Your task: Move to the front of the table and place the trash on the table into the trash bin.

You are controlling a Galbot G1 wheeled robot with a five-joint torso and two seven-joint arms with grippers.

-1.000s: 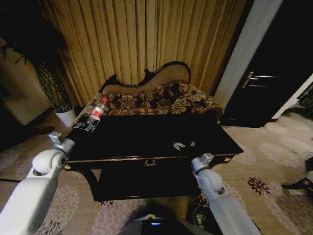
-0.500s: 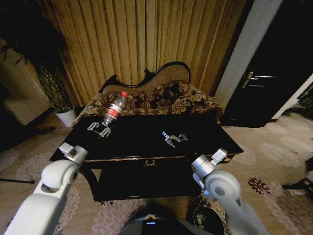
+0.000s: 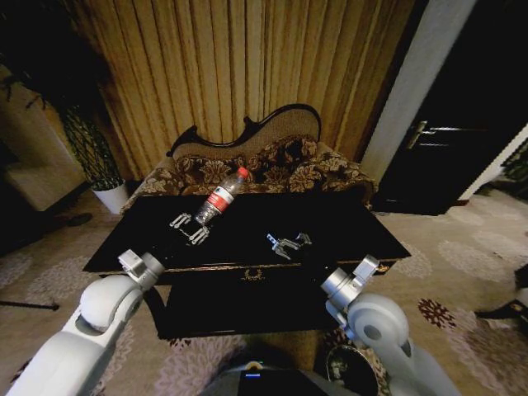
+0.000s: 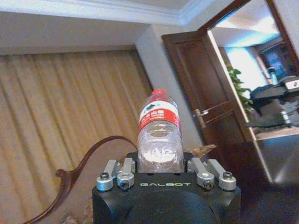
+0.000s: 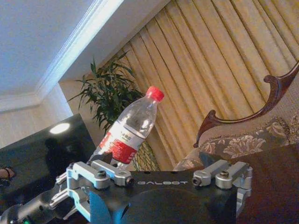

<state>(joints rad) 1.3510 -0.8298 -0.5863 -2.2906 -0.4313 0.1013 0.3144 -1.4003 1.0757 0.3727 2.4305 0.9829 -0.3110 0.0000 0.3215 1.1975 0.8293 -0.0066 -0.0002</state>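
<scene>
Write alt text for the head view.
The left gripper holds a clear bottle tilted above a black table, with the right gripper open beside it. A patterned sofa and gold curtains stand behind.

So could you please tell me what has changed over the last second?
The left hand, shut on the bottle, has carried it from the table's left edge toward the middle. The right hand, open, moved leftward and upward. Table and sofa stayed put.

One bottle, one table, one sofa, two grippers, one potted plant.
</scene>
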